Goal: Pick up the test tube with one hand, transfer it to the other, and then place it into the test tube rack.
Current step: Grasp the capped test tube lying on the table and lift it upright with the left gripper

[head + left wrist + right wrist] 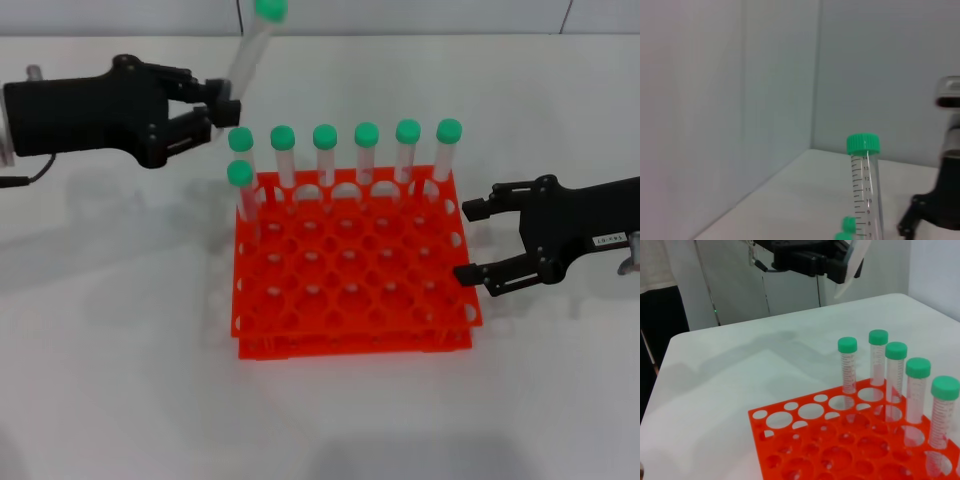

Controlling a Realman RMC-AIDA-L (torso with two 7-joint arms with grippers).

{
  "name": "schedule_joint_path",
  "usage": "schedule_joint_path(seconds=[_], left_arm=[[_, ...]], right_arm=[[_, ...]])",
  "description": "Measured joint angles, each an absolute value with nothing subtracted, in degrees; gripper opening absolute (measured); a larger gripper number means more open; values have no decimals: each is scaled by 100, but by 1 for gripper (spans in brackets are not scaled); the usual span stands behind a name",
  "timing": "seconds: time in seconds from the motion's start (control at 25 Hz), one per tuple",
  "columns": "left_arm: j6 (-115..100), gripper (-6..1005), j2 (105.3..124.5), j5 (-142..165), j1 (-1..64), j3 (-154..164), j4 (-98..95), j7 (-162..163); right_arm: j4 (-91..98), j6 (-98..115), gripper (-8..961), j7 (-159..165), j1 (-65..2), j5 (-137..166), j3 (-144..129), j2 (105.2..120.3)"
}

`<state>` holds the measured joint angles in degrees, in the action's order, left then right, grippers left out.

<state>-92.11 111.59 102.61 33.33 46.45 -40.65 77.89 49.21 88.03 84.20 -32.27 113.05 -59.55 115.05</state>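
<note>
In the head view the left end effector [222, 108] sits at the upper left of the frame, its fingers closed around the lower part of the test tube [252, 55], which it holds clear of the table [120, 380]. The tube tilts, its green cap at the top edge of the frame and its body slanting down toward the fingers. The left wrist view shows the same test tube [866, 192] in the lower right of the frame, graduation marks visible below the cap. The right wrist view shows the left end effector [837, 262] at the top of the frame with the tube's tapered tip beside it. The orange test tube rack [350, 265] stands on the table at the frame centre. Seven green-capped tubes [366, 150] stand upright in it: six along the far row and one in the next row at the left end. The right end effector [475, 240] is at the right of the frame, just beside the rack's right edge, fingers spread wide and holding nothing.
</note>
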Motion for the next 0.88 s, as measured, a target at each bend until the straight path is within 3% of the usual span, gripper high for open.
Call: schedule_joint_path(seconds=[0.36, 0.88], left_arm=[[-9333, 199, 11090, 11262, 3897, 4651, -3624, 7824], [-8882, 200, 11285, 11780, 4233, 4658, -3464, 7899]], right_arm=[[4949, 8808, 856, 8417, -3225, 11285, -6001, 11531], [4917, 8809, 855, 8333, -3229, 11162, -6011, 11531]])
